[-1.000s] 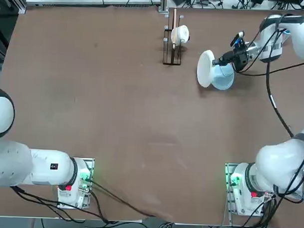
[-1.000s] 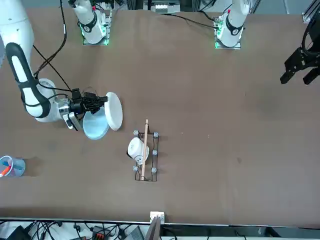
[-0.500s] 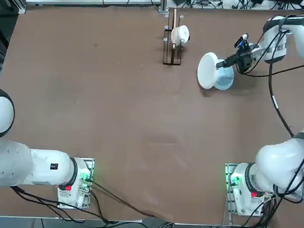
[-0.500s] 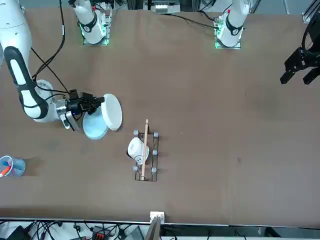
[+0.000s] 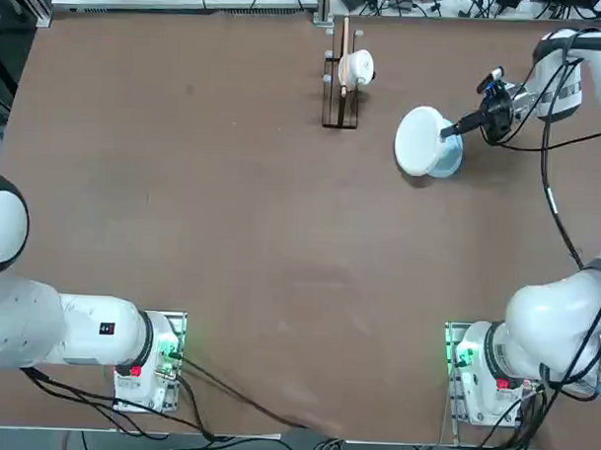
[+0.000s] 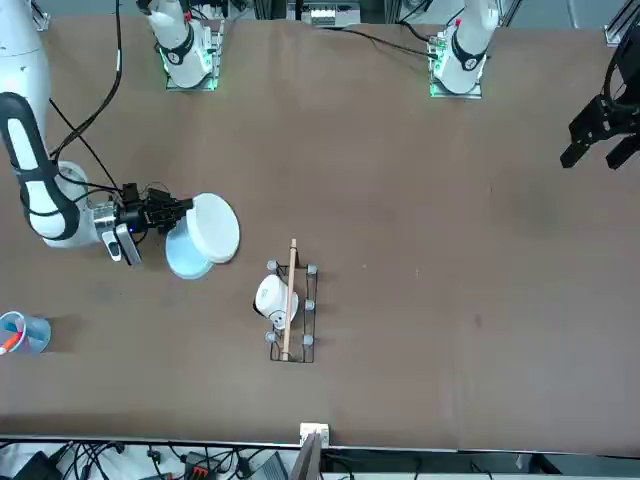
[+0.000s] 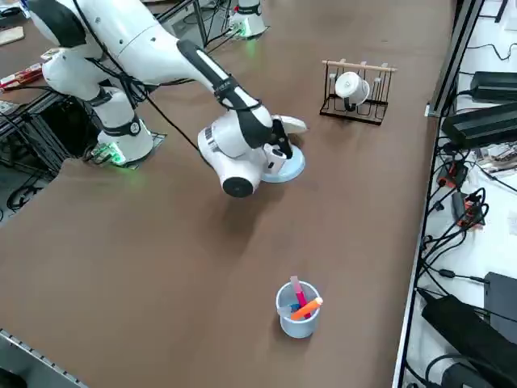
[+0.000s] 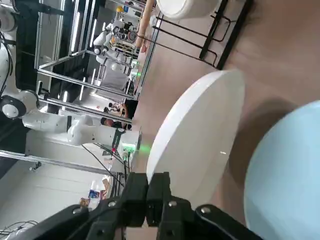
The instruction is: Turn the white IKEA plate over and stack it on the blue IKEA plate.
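Top view: white plate point(image 5: 420, 140), tilted, partly over the blue plate point(image 5: 450, 161); right gripper point(image 5: 447, 132) at its rim, fingers clamped on it. Wire rack point(image 5: 340, 100), beyond the blue plate and to its left.

Front view: white cup point(image 6: 272, 297), at the rack, apart from the blue plate.

Right side view: pen cup point(image 7: 297, 315), well apart from the blue plate.

Right wrist view: white plate raised on edge beside the blue plate. Step, as judged: turning over; next, finish the turn, centre above the blue plate, lower, release
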Controlling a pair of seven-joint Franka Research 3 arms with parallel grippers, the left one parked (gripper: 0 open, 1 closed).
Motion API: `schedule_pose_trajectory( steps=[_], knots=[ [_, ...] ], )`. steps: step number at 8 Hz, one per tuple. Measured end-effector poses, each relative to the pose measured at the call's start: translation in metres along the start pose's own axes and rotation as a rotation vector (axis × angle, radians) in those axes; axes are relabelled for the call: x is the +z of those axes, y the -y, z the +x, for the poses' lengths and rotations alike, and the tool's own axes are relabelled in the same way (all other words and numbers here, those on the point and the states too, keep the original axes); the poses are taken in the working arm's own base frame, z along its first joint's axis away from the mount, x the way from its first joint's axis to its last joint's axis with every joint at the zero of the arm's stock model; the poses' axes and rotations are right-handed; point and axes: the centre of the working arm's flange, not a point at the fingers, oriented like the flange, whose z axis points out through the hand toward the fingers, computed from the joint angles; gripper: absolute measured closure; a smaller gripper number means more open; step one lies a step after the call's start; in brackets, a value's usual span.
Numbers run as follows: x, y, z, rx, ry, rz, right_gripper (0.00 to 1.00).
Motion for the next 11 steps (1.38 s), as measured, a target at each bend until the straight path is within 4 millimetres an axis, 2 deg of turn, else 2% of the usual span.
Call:
schedule_pose_trajectory(
  steps=[2, 5, 7, 8, 9, 11],
  knots=[
    [-0.016, -0.007, -0.009, -0.004, 0.013, -0.010, 0.97],
    [-0.053, -0.011, -0.015, -0.026, 0.053, -0.062, 0.97],
    [-0.067, -0.022, -0.018, -0.028, 0.057, -0.073, 0.97],
    [-0.074, -0.029, -0.020, -0.028, 0.067, -0.102, 0.94],
    [-0.081, -0.035, -0.020, -0.030, 0.081, -0.144, 0.85],
    [-0.095, -0.036, -0.011, -0.055, 0.115, -0.193, 0.70]
  ],
)
